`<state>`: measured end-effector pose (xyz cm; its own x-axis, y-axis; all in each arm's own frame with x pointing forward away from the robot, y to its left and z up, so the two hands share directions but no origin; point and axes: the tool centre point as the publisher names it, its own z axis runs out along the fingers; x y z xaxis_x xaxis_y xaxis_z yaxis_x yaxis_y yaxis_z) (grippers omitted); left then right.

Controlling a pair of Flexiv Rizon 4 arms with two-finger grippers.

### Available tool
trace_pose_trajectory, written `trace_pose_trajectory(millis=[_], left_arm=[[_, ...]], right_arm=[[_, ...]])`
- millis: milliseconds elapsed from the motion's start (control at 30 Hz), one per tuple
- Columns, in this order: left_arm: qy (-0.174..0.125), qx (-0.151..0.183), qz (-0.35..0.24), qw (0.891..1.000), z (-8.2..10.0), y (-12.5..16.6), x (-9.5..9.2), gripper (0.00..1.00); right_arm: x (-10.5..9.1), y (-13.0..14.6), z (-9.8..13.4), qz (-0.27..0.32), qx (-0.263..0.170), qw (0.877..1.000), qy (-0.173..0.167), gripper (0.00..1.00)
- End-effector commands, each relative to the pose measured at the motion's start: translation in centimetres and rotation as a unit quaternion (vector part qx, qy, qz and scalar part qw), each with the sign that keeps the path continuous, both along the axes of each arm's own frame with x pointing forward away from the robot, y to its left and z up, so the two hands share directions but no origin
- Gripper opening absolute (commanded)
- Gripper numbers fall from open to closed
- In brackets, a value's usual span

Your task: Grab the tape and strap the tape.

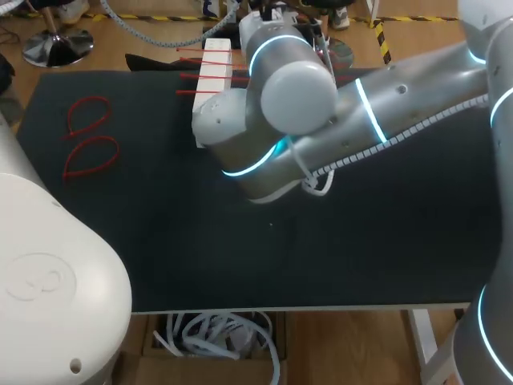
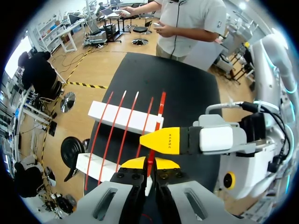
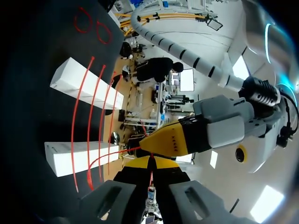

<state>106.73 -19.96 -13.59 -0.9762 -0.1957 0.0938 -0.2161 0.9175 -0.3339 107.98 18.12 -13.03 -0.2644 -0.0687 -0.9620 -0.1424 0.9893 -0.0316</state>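
Over the white blocks (image 1: pixel 216 68) in the head view's upper middle, the left gripper (image 2: pixel 147 163) is pinched tight on a red tape (image 2: pixel 161 105); the right gripper (image 3: pixel 150 161) grips it too. Two looped tapes (image 1: pixel 90 136) lie at the table's upper left.

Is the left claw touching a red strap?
Touching. The left wrist view shows the left claw pinching the red strap from both sides.

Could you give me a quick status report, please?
Left gripper shut on red tie. Right gripper shut on it too. Other ties lie across white blocks. Nothing in the way.
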Motion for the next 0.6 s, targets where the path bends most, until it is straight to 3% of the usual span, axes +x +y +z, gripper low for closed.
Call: trace_pose_trajectory(millis=[33,600], left_arm=[[0.0,0.002,0.001,1.0,0.1,-0.02,0.0,0.0],[0.0,0.002,0.001,1.0,0.1,-0.02,0.0,0.0]], right_arm=[[-0.24,-0.58,0.16,0.011,0.001,1.0,0.008,0.0],[-0.2,-0.63,0.05,0.031,0.001,0.999,0.024,0.0]])
